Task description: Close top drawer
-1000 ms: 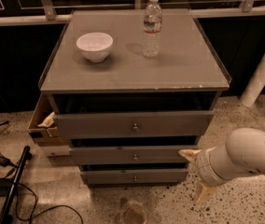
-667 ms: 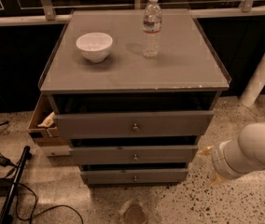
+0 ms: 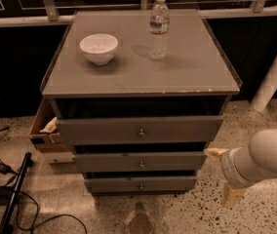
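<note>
The top drawer [image 3: 138,129] is the widest grey front panel of the cabinet, with a small round metal knob [image 3: 141,132] at its centre. It stands pulled out, with a dark gap between it and the cabinet top [image 3: 138,77]. My gripper [image 3: 220,176] is low at the right, beside the drawers' right edge and below the top drawer's level. It touches nothing. Its two tan fingers [image 3: 215,152] are spread apart and empty. The white arm [image 3: 267,160] fills the lower right corner.
A white bowl [image 3: 98,48] and a clear water bottle [image 3: 159,28] stand on the cabinet top. Two narrower drawers [image 3: 141,162] sit below, also slightly out. A brown cardboard box [image 3: 42,128] is at the cabinet's left. Cables and a black rod [image 3: 12,196] lie on the floor at left. A white post [image 3: 275,72] is at right.
The arm and gripper have moved to the right, away from the front of the lower drawers. The drawers have not moved.
</note>
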{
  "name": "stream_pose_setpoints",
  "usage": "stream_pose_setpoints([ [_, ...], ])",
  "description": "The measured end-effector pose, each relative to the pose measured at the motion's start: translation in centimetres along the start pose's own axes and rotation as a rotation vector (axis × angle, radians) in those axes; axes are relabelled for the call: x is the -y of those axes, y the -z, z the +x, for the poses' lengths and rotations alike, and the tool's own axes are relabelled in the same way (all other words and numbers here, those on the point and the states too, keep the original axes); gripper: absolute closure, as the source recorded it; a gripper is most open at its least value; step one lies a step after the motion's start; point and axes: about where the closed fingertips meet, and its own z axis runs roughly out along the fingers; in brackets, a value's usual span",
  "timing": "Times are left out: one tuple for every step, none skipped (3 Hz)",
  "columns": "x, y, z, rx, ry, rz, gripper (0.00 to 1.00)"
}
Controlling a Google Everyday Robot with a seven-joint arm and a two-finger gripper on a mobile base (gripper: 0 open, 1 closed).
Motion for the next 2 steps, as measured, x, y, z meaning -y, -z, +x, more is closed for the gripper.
stream_pose_setpoints([
  [0.00, 0.00, 0.00, 0.000, 0.000, 0.000, 0.00],
  [0.00, 0.00, 0.00, 0.000, 0.000, 0.000, 0.00],
])
